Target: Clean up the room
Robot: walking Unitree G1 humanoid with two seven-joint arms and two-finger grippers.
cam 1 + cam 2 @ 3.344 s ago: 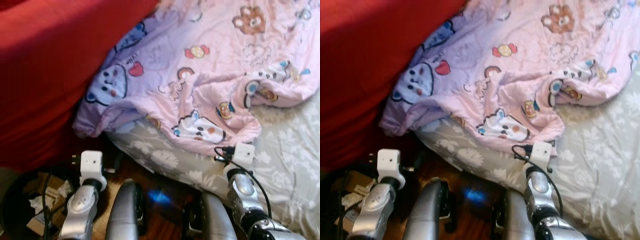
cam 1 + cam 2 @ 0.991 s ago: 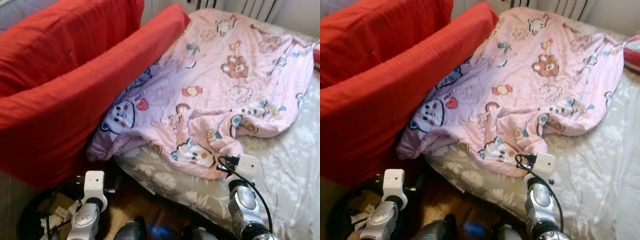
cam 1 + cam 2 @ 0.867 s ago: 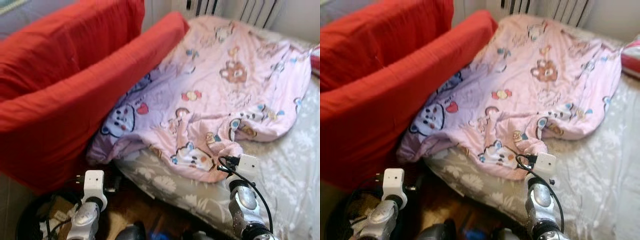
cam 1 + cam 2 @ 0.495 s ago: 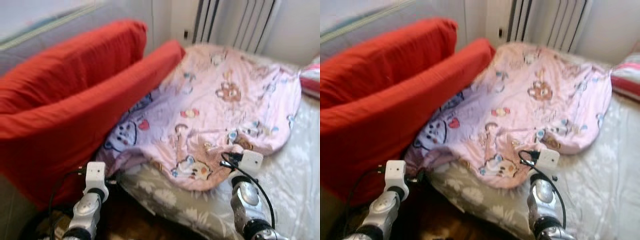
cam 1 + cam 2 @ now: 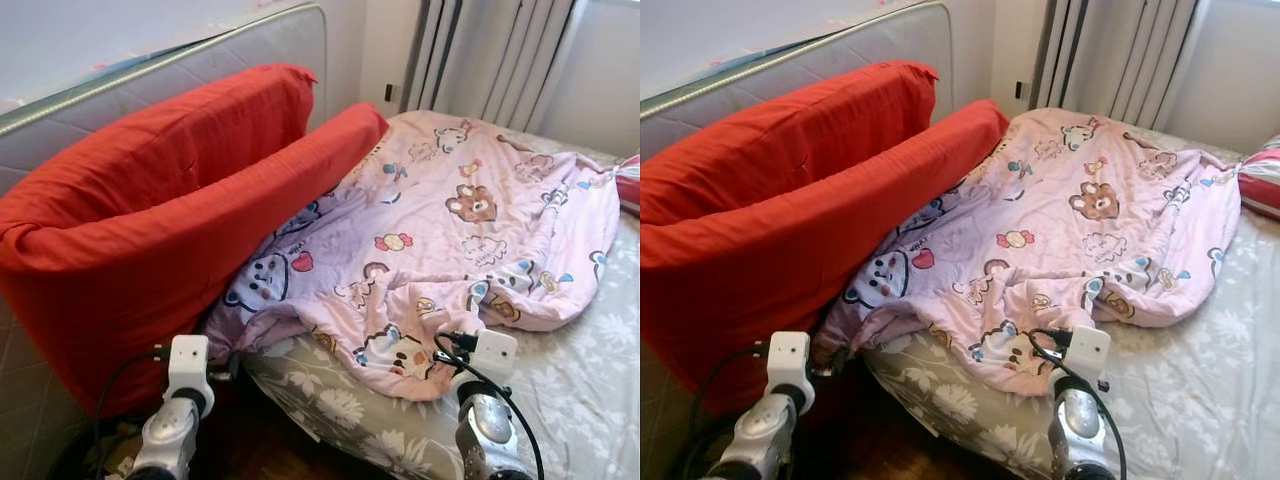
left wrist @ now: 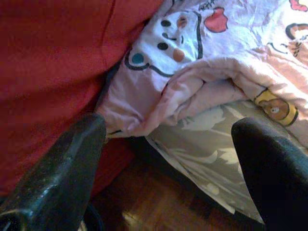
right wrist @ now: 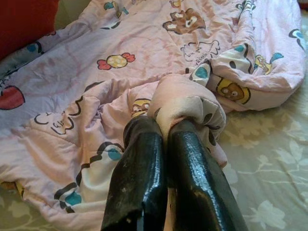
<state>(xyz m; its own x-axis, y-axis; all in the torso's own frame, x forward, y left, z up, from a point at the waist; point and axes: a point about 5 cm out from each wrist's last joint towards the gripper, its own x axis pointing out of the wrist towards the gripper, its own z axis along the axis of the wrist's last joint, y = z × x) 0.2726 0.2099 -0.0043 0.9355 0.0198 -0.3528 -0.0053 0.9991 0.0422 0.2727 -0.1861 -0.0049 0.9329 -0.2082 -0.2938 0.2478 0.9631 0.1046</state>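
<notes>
The pink blanket lies crumpled on the bed, its long axis running from the near corner by the red cushions back toward the curtain and radiator end of the room; its near edge is bunched and folded over itself, and its left side runs in under the lower cushion, so that edge is hidden. The far right corner of the blanket is fully in view, beside a striped pillow of which just a sliver shows. The right gripper has its two fingers pressed together with a fold of the blanket pinched at their tips, at the near bunched edge above the grey flowered sheet. In the head views the fingers themselves are hidden behind the white wrist block. The left gripper hangs with its fingers spread wide, holding nothing, over the dark wooden floor in the gap between cushion and bed, near the blanket's drooping corner but apart from it. A grey mattress stands on edge behind the cushions.
</notes>
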